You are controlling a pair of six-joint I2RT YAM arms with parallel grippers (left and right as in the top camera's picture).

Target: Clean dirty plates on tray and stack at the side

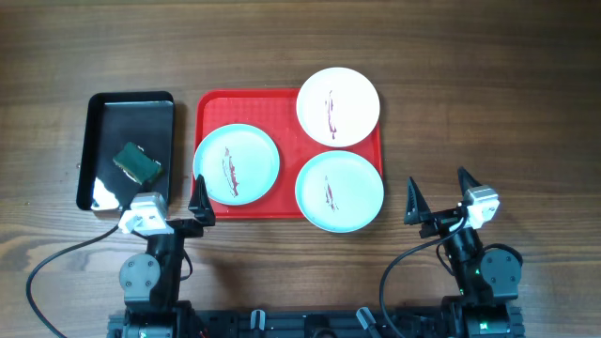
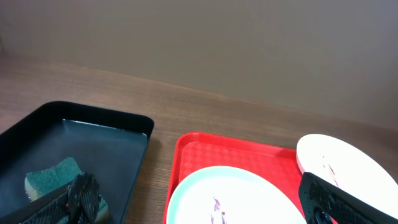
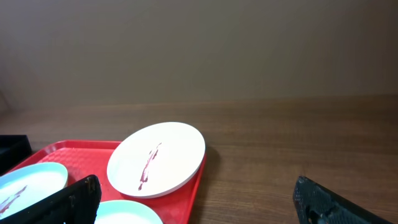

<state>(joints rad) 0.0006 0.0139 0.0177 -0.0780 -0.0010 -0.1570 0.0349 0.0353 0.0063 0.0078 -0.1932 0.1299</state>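
Our left tool (image 1: 169,208) and right tool (image 1: 439,192) are both hanging spread wide, holding nothing. We are seeing all three plates (image 1: 237,163) lying smeared on the red tray (image 1: 211,99) — none wiped, none stacked aside — with the sponge (image 1: 137,162) waiting in the black tray (image 1: 103,108).

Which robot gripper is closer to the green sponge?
Left. The left gripper hovers just beside the sponge, at the black tray's near corner. The right gripper is far off, past the red tray's other side.

Soft, even light fills all three views, shadows stay faint, focus is sharp, and a pale glare patch marks the near-left corner of the black tray (image 1: 141,117).
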